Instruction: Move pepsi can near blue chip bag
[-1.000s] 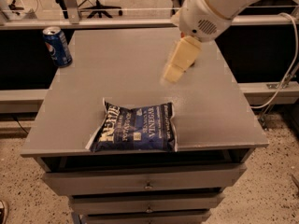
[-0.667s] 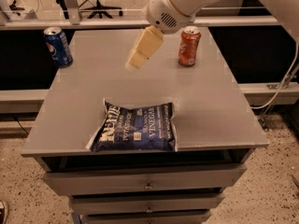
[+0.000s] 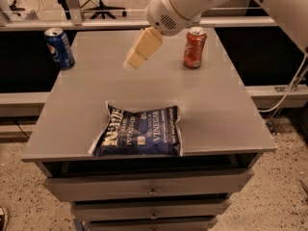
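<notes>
At the far left corner of the grey cabinet top we find the pepsi can, upright, with its long axis vertical, its silver top up and its round logo turned toward the left front. Well apart from it, near the front edge, the blue chip bag lies flat with its long axis running left to right and its white lettering facing up, slightly tilted. An orange-red can stands upright at the far right. The gripper hangs above the far middle of the top, between the two cans, angled down to the left and touching nothing; we cannot tell whether it is wide or narrow. The arm is cut off at the upper right. The lowest of the drawers is cut off below.
</notes>
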`<state>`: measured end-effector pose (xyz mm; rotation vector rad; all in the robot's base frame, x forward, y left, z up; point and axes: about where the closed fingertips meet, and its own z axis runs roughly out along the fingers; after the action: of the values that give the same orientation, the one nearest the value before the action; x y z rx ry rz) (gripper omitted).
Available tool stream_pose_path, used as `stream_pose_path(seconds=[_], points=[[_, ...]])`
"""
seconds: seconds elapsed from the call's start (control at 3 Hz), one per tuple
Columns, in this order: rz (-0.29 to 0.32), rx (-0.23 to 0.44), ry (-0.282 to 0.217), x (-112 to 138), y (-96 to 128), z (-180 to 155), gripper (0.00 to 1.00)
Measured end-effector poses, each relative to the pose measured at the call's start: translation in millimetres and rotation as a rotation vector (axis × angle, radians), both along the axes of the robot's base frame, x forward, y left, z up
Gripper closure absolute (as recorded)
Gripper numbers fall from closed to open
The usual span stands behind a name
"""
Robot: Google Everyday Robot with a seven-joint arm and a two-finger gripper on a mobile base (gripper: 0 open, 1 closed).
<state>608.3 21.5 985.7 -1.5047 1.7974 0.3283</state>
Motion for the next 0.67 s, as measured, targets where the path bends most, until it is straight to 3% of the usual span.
stream_pose_path(seconds=[0.67], points=[[0.038, 0.321, -0.064, 91.4, 98.4, -7.8, 0.0]])
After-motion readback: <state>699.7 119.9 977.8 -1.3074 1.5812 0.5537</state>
